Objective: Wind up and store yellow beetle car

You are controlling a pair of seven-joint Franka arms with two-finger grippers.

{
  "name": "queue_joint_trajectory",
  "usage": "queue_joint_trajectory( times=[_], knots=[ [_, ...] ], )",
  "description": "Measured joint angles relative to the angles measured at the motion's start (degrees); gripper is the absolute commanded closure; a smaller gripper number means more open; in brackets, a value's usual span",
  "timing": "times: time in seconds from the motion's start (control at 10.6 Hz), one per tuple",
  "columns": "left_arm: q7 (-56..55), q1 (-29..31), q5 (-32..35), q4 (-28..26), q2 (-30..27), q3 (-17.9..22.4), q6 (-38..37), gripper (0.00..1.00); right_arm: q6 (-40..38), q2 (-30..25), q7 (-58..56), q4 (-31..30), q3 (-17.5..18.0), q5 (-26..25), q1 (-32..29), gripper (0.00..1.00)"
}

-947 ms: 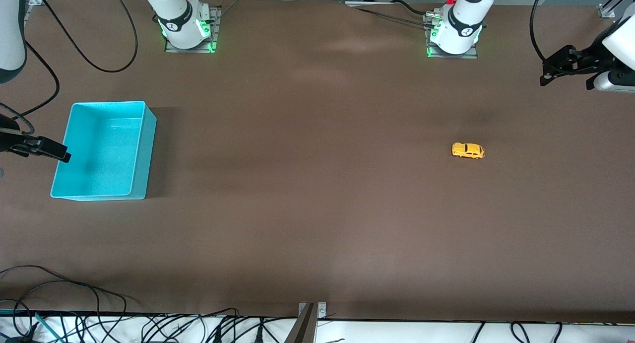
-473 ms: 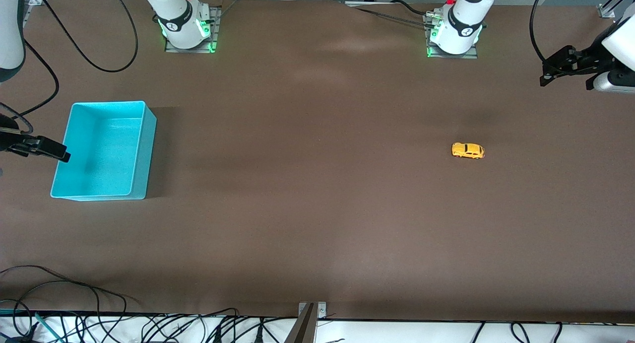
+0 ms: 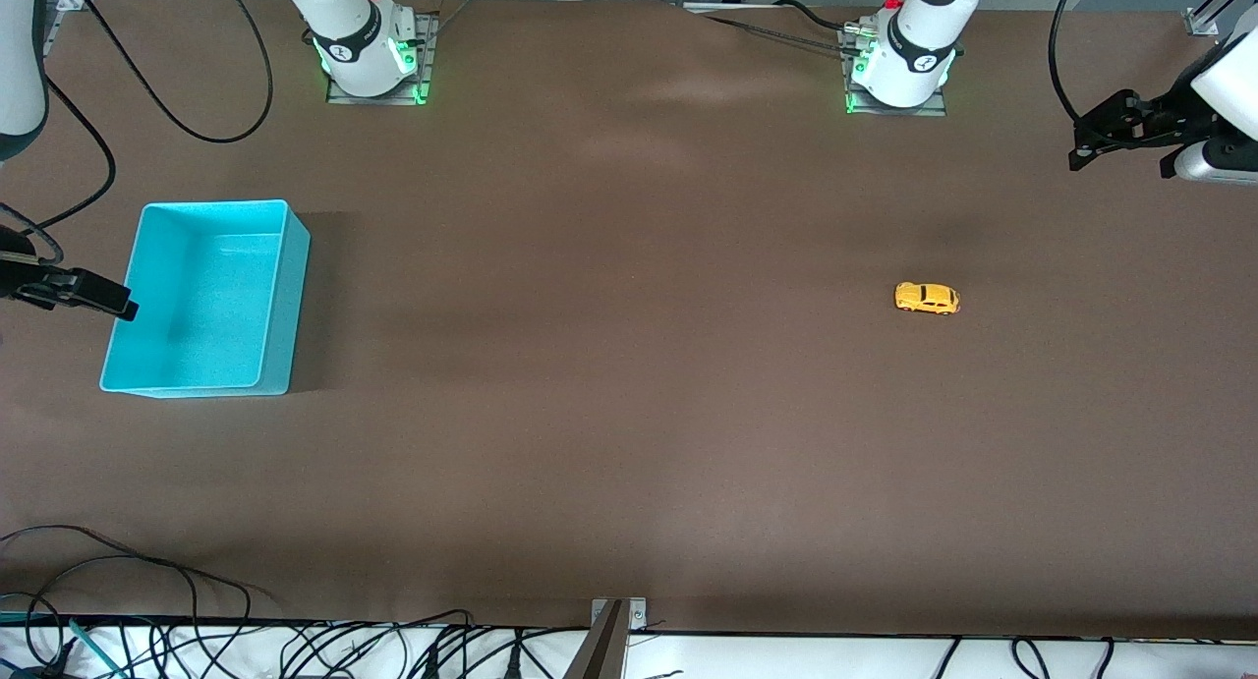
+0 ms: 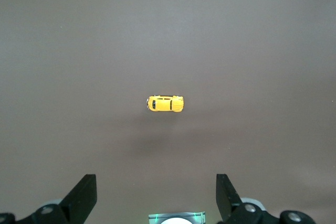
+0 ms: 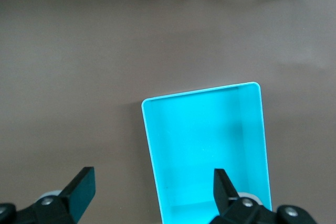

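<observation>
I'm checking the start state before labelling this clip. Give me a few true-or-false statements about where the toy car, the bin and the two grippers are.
1. The tiny yellow beetle-shaped toy car stands on its wheels on the bare brown table. True.
2. The car lies inside the rectangular turquoise plastic bin. False: the bin holds nothing, and the car sits apart from it, toward the left arm's end of the table.
3. The left gripper is shut on the car. False: it is open, up in the air, holding nothing.
4. The right gripper is open over the bin's edge. True.
5. The bin stands toward the right arm's end of the table. True.
</observation>
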Motion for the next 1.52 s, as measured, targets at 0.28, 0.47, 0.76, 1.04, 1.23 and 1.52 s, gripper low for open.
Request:
queue_joint_trajectory(
  times=[0.28,0.47,0.76,1.04,1.23,1.52],
  knots=[
    [0.0,0.0,0.0,0.0,0.0,0.0,0.0,0.00,0.0,0.0,0.0,0.0,-0.5,0.0,0.0,0.00],
    [0.0,0.0,0.0,0.0,0.0,0.0,0.0,0.00,0.0,-0.1,0.0,0.0,-0.7,0.0,0.0,0.00],
    [0.0,0.0,0.0,0.0,0.0,0.0,0.0,0.00,0.1,-0.2,0.0,1.4,-0.7,0.0,0.0,0.00],
    [0.0,0.0,0.0,0.0,0.0,0.0,0.0,0.00,0.1,-0.2,0.0,1.6,-0.7,0.1,0.0,0.00],
    [0.0,0.0,0.0,0.0,0.0,0.1,0.0,0.00,0.1,-0.2,0.0,1.6,-0.7,0.1,0.0,0.00],
    [0.0,0.0,0.0,0.0,0.0,0.1,0.0,0.00,0.1,-0.2,0.0,1.6,-0.7,0.1,0.0,0.00]
  ],
)
